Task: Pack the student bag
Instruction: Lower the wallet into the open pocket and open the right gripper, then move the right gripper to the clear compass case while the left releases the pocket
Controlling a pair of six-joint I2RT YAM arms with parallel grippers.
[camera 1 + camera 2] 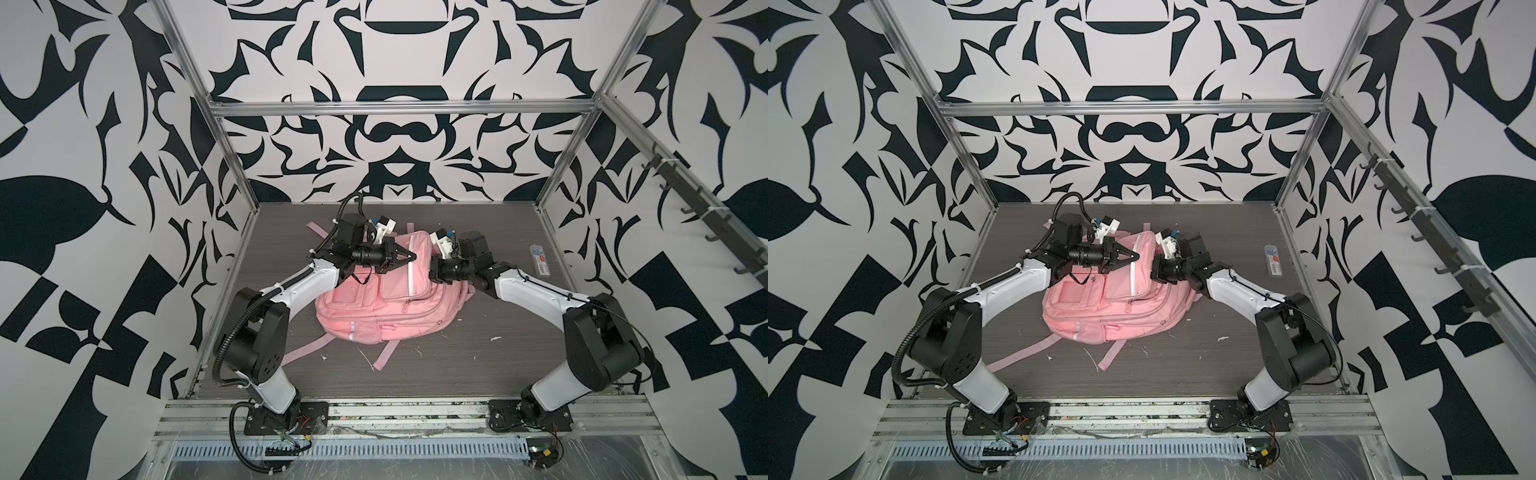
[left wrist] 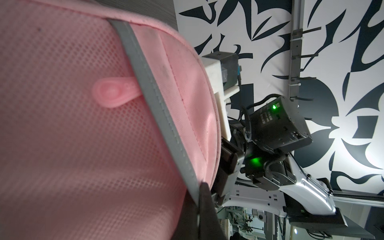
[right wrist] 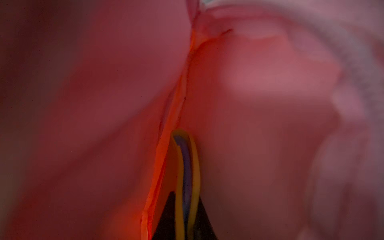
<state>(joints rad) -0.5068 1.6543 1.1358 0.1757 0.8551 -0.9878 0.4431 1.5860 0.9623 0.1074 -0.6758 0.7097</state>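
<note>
Our left gripper sits closed at the student bag's top, likely propping it open, while our right gripper pinches a yellow-and-blue strip inside.

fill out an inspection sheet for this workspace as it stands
surface: dark wood-grain table, white flecks near the front
job's things: pink student bag lying front up, straps splayed
clutter: small clear packet by the right edge
grippers: left pincer shut at the bag's top; right pincer inside the bag, shut on a thin yellow-and-blue item
cables: black conduit at left arm's base; loose wires at right base
surroundings: patterned walls, aluminium frame, hook rail on the right
</note>
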